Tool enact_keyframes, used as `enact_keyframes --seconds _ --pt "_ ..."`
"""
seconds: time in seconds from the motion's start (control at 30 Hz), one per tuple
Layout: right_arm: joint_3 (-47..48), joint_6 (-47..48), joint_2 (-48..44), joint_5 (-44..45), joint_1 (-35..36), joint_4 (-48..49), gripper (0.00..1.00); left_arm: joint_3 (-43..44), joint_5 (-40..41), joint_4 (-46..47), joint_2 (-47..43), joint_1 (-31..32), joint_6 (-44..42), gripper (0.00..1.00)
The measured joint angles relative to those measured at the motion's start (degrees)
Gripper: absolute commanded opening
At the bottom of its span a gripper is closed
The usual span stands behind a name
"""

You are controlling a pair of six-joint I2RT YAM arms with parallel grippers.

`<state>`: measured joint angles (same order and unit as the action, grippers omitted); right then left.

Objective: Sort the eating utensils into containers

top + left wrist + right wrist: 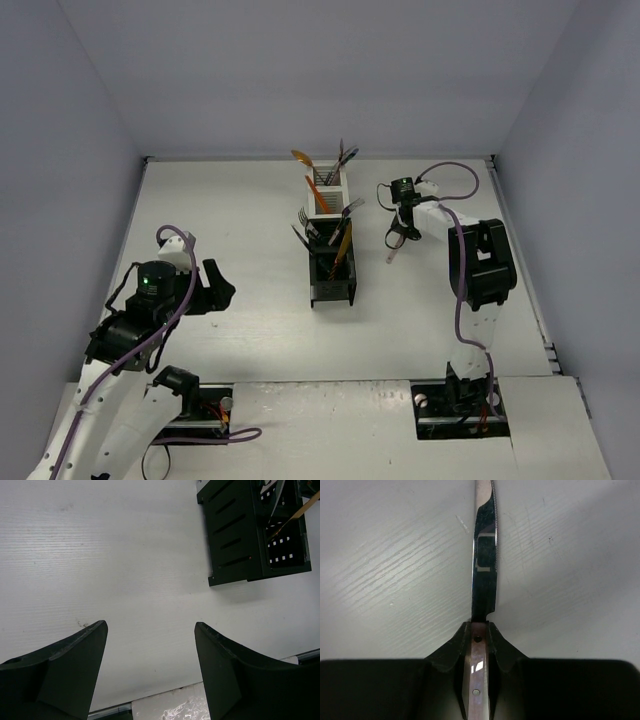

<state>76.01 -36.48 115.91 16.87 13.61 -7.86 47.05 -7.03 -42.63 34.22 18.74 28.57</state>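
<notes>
Here, at far left, the left gripper [218, 290] is shown above the table [250, 200], well apart from the bins. Its jaws are spread wide and nothing is held between them. In the left wrist view only table surface is seen between the two dark fingers [75, 665], with a black bin at the upper right corner

At centre, the bins [332, 292] are arranged as one joined row of four running away from the arms: two black at the near end, two white with slatted sides at the far end. Utensils [340, 160] are stood tilted in the bins, among them an orange spoon [302, 157] leaning out to the left and forks [303, 217] with tines upward. A gold piece [343, 243] is leant in one of the black bins; which of the two cannot be told from above

At right, the right gripper [398, 238] is placed just beside the row, on its right side, pointed down at the table. It is closed on a knife [485, 565]: the pinkish riveted handle is clamped between the fingertips, and the silver blade, serrated along its right edge, is projected straight ahead over the table. Whether the blade tip touches the surface cannot be told
</notes>
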Motion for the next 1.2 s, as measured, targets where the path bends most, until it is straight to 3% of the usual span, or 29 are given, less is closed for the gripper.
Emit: enact_keyframes --seconds 0.33,0.53,0.7,0.83,0.97,1.2 --pt "-3.98 6.51 -5.8 -2.75 0.43 -0.7 0.0 0.0 0.68 0.02 0.25 0.33 -0.16 0.68" --pt "-11.31 15.55 -28.58 -8.74 0.99 1.83 0.0 0.0 3.63 0.07 0.38 0.33 -0.98 0.68" --pt "-16.53 23.12 -49.84 -16.04 1.73 11.66 0.0 -0.42 6.51 0.56 0.09 0.31 -1.44 0.68" --pt "-23.58 27.75 -60.47 -23.26 3.61 21.15 0.0 -3.14 7.93 1.37 -0.71 0.31 -2.44 0.68" --pt "-28.19 31.16 -62.16 -30.52 5.53 28.64 0.0 -6.67 8.49 2.86 -2.25 0.31 -3.67 0.68" --pt "-30.72 37.28 -56.77 -40.87 9.44 38.14 0.0 -8.94 8.76 5.85 -6.69 0.31 -5.99 0.68"
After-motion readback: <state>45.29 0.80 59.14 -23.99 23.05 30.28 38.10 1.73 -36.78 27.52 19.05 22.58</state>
